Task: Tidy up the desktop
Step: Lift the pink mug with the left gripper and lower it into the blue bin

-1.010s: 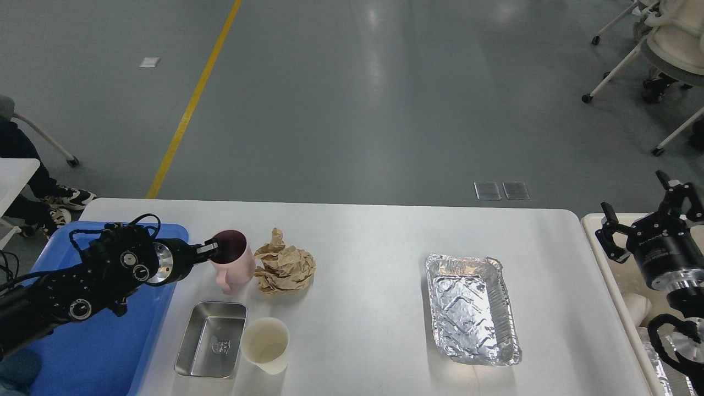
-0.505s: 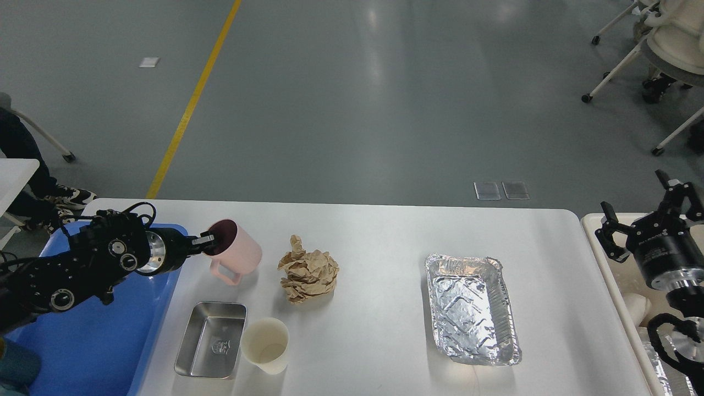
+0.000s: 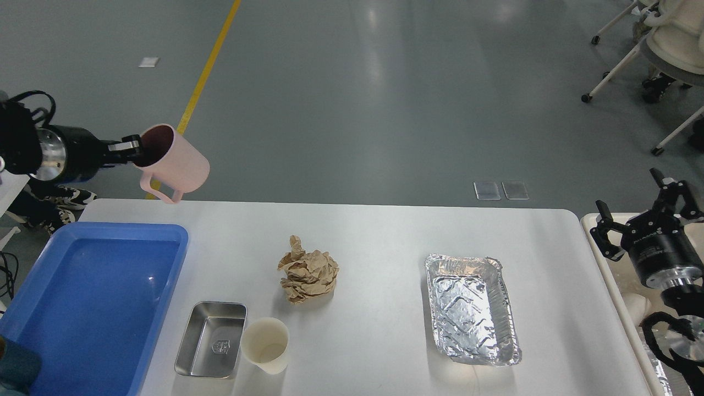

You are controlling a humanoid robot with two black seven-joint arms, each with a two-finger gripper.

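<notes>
A: What is shown at the far left?

B: The left gripper [image 3: 133, 147] is seen raised above the table's far left corner, its fingers pinched on the rim of a pink mug [image 3: 175, 163]. The mug is held tilted in the air, handle downward, clear of the desktop [image 3: 385, 242]. Below it lies a blue plastic tray [image 3: 93, 297], in which nothing can be made out except a dark shape cut off at the lower left corner.

A: How far along may the tidying be judged?

B: It is judged to be at an early stage. One item is lifted but not yet set down; four items are left on the white tabletop, which fills the middle of the view.

A: Which items are those, in order?

B: A small steel tray [image 3: 211, 339] and a cream paper cup [image 3: 266, 345] just beside it are found near the front edge. A crumpled ball of brown paper [image 3: 308, 276] is placed further back, near the centre. A foil tray [image 3: 472, 308] lies well apart, to the right.

A: And at the right edge?

B: A cream bin [image 3: 605, 258] is partly visible beside the table. The right gripper [image 3: 641, 217] is held over it, fingers spread, with nothing between them. Nothing is seen standing between the mug and the blue tray.
</notes>
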